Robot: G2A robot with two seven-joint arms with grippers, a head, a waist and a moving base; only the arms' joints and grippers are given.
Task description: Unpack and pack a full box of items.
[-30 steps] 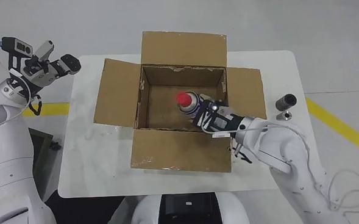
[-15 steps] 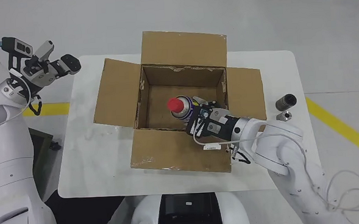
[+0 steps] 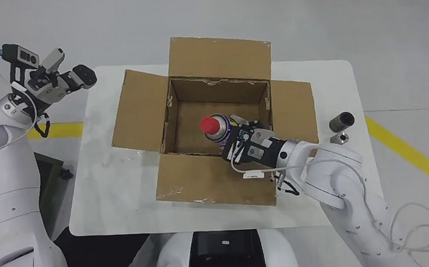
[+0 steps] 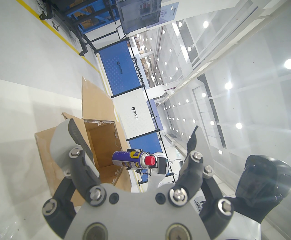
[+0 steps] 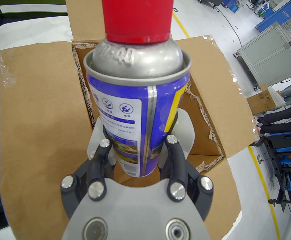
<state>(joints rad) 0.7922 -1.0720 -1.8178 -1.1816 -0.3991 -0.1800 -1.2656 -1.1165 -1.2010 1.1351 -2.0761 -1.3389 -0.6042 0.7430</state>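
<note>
An open cardboard box stands on the white table with its flaps spread. My right gripper is shut on a blue spray can with a red cap, held above the box's near side. The spray can sits between the right gripper's fingers with the box below it. My left gripper hovers open beyond the table's far left corner, nothing between its fingers. From there the spray can and the box show at a distance.
A small grey cylinder stands on the table to the right of the box. Yellow floor lines run past both sides of the table. Bare table lies to the left of the box and in front of it.
From one second ago to half a second ago the right gripper moved the spray can left and toward the box's near side. Since then nothing has moved. The left arm stayed still.
</note>
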